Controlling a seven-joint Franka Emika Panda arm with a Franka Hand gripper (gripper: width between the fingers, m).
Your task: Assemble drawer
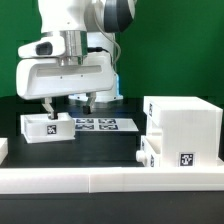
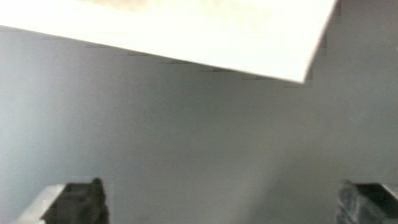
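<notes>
A small white tray with a square tag lies on the black table at the exterior view's left. The large white case stands at the right with a tag low on its front. A second small tray sits against the case's lower left side, partly pushed in. My gripper hangs above the left tray, open wide and empty. In the wrist view the gripper shows only grey table between its dark fingertips. A blurred white corner lies beyond them; I cannot tell what it belongs to.
The marker board lies flat on the table between the left tray and the case, under the gripper's right side in the exterior view. A low white border rail runs along the table's front edge. A green wall stands behind.
</notes>
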